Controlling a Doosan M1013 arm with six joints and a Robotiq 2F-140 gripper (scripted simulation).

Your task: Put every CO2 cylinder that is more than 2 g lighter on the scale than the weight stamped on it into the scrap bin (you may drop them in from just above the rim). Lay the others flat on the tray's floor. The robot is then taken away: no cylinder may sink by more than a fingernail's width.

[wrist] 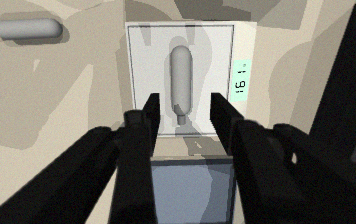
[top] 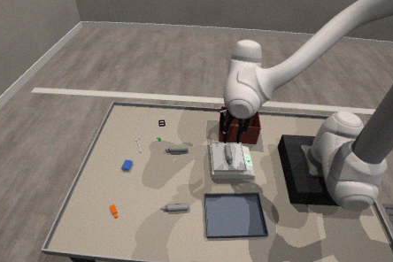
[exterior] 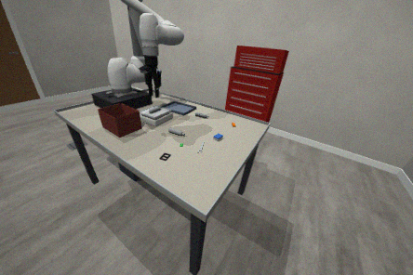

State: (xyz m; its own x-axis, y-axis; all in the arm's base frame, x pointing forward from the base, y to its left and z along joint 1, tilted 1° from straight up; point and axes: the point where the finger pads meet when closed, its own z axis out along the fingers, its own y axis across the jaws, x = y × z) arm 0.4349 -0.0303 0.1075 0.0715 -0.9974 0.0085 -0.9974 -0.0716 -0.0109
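Observation:
A grey CO2 cylinder [top: 228, 153] lies on the white scale [top: 231, 161]; in the wrist view it [wrist: 181, 82] lies lengthwise on the pan, beside the green display [wrist: 241, 82]. My gripper [top: 234, 133] hangs above the scale, partly open and empty; in the wrist view the fingers straddle the cylinder's neck end from above. The red scrap bin [top: 237, 127] stands just behind the scale, partly hidden by the gripper. The dark-rimmed tray [top: 235, 215] lies in front of the scale. Two more cylinders lie on the table, one left of the scale [top: 178, 150] and one left of the tray [top: 177, 207].
A blue block [top: 127, 165], an orange piece [top: 113, 211], a green bit [top: 158, 139], a black buckle [top: 161, 123] and a white pin [top: 139, 144] lie on the table's left half. The arm's black base [top: 304, 174] stands right of the scale. A red tool cabinet [exterior: 256, 84] stands beyond the table.

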